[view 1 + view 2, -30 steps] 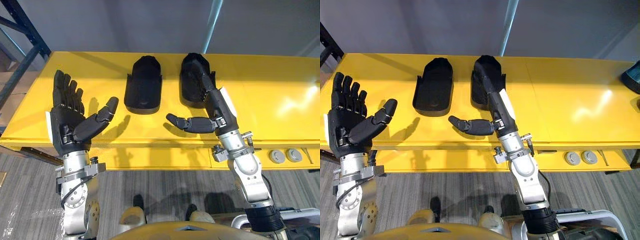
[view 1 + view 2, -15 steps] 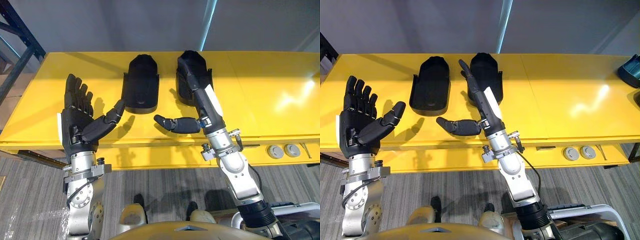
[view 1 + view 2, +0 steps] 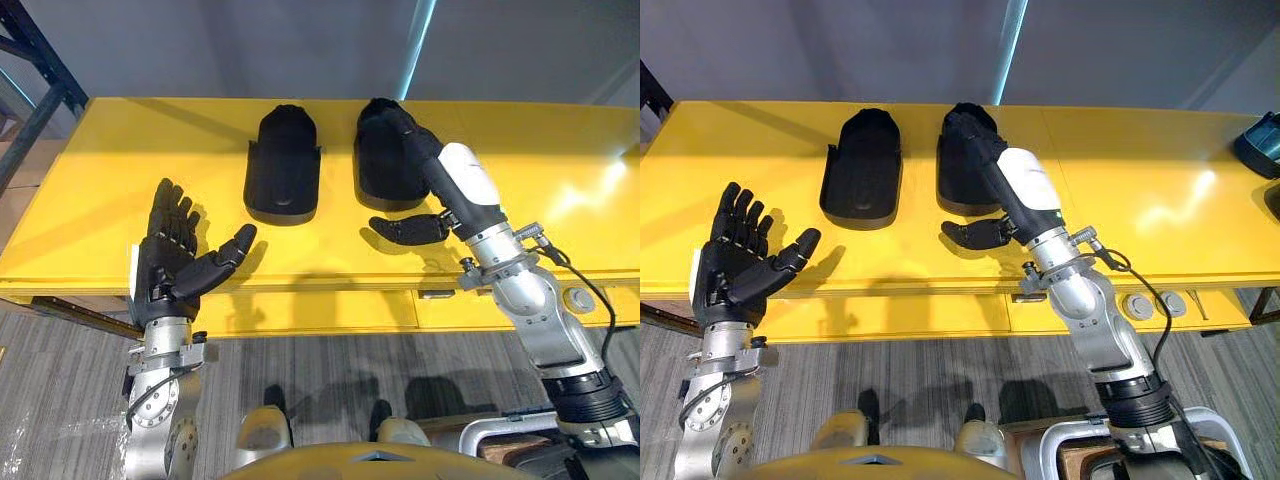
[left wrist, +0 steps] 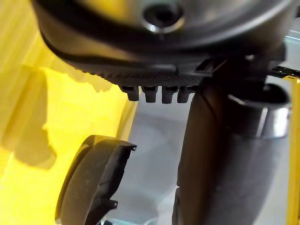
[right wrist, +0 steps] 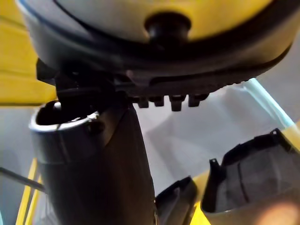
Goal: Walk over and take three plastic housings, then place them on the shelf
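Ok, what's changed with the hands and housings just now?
The right hand has come down lower over the right housing, fingers straight. The left hand has dropped back toward the near edge of the table, open. The left housing and the right one have not moved.

no readable text, numbers or signs, black housings [image 3: 285, 165] unmarked, yellow table [image 3: 120, 180] plain

A yellow table [image 3: 560, 150] (glossy) stands on grey floor [image 3: 330, 370] before a grey wall [image 3: 220, 45].
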Controlling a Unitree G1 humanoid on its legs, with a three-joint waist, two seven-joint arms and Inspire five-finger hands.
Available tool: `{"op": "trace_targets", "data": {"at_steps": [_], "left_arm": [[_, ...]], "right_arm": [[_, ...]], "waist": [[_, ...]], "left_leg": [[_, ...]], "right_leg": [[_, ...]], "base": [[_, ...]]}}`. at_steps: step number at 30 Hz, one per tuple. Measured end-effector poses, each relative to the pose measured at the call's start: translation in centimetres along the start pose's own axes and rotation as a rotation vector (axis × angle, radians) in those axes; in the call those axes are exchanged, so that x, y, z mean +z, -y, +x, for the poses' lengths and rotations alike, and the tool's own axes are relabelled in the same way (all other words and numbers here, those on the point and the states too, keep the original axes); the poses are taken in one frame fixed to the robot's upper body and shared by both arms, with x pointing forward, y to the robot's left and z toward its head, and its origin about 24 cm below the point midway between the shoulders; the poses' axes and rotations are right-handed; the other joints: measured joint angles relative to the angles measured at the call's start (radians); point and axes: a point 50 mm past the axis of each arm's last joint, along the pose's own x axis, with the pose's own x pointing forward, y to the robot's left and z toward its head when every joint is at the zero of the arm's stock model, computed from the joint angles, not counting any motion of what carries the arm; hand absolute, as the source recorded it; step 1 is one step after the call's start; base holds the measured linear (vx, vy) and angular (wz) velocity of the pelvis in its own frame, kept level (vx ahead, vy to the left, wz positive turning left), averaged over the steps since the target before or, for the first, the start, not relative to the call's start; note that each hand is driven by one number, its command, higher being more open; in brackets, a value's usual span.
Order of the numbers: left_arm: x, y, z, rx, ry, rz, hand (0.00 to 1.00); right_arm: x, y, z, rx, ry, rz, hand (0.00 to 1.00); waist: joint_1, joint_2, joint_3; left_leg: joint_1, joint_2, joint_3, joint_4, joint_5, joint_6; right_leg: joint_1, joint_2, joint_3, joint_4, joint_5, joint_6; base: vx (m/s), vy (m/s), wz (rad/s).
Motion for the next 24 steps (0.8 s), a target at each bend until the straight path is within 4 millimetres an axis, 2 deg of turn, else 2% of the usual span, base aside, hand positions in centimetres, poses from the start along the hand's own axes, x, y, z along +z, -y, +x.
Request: {"op": "trace_targets", "data": {"at_steps": [6, 10, 13, 17, 18, 24], "left_arm": [[-0.2, 0.1, 0.1, -0.063, -0.032, 0.017, 1.00], [-0.7, 0.2, 0.0, -0.076, -0.063, 0.013, 1.00], [-0.9, 0.5, 0.0, -0.095, -0.071, 0.006, 1.00], [-1.0, 0.4, 0.1, -0.084, -0.075, -0.010, 1.00], [-1.0, 0.4, 0.1, -0.082, -0.076, -0.012, 1.00], [-1.0, 0.5, 0.3, -0.088, -0.071, -0.017, 1.00]], "right_arm": [[-0.7, -0.2, -0.2, 0.171, -0.062, -0.032, 1.00], [-1.2, -1.1, -0.4, 0.284, -0.105, -0.037, 1.00], [-2.3, -2.3, 0.2, 0.370, -0.148, -0.023, 1.00], [-3.6, -1.6, 1.2, 0.380, -0.186, -0.042, 1.00], [-3.6, -1.6, 1.4, 0.384, -0.186, -0.039, 0.00], [-3.9, -1.2, 2.4, 0.386, -0.182, -0.020, 0.00]], "waist": [[0.000, -0.003, 0.002], [0.000, -0.004, 0.004], [-0.002, -0.005, 0.004], [0.002, -0.001, 0.012], [0.002, -0.001, 0.013], [0.001, 0.004, 0.038]], "left_leg": [[-0.003, 0.001, 0.003, -0.007, 0.007, 0.002], [-0.004, 0.002, 0.004, -0.007, 0.013, -0.006], [-0.006, 0.002, 0.004, -0.005, 0.014, -0.007], [-0.019, 0.002, -0.001, 0.003, 0.019, -0.005], [-0.019, 0.002, -0.002, 0.003, 0.019, -0.005], [-0.018, 0.001, -0.007, 0.003, 0.026, -0.003]], "right_leg": [[-0.002, 0.002, 0.000, -0.011, 0.000, 0.001], [-0.003, 0.003, 0.000, -0.012, -0.001, 0.001], [-0.005, 0.003, 0.000, -0.012, -0.001, 0.001], [-0.014, 0.003, -0.003, -0.010, -0.001, 0.001], [-0.014, 0.003, -0.003, -0.009, -0.001, 0.001], [-0.014, 0.002, -0.008, 0.003, -0.003, 0.003]], "base": [[-0.01, -0.006, 0.00], [0.00, 0.000, 0.00], [0.00, 0.000, 0.00], [-0.01, 0.000, 0.01], [-0.03, 0.001, 0.03], [-0.04, 0.001, 0.02]]}}
